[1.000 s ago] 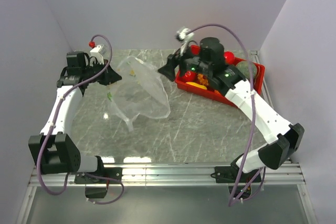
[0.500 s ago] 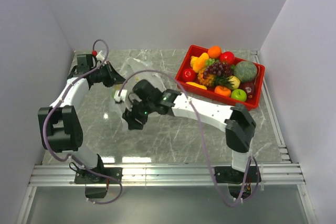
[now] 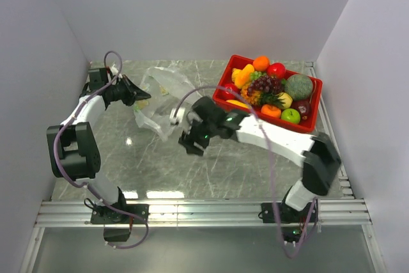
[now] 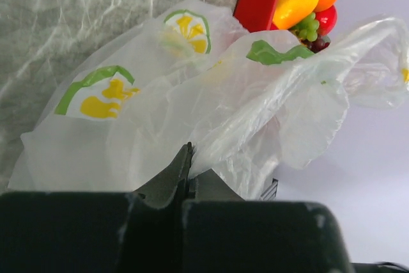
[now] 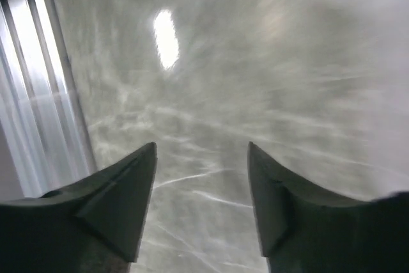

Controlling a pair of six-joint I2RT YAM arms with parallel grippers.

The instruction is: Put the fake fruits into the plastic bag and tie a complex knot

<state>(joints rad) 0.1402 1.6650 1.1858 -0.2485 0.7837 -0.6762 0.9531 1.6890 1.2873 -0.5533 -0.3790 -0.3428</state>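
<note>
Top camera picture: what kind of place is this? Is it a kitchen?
Probably a robot test booth, not a kitchen. A left arm and right arm are bolted to a metal rail, plain walls box in the table, and the red tray holds glossy fake fruits.

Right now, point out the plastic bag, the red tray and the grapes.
plastic bag [image 3: 165,91], top view, its crumpled middle
red tray [image 3: 317,105], top view, its right wall
grapes [image 3: 262,84], top view, middle of the bunch

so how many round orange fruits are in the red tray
2. far orange at the back edge of the red tray; near orange at its front edge, beside the green apple. more may hide underneath
</note>
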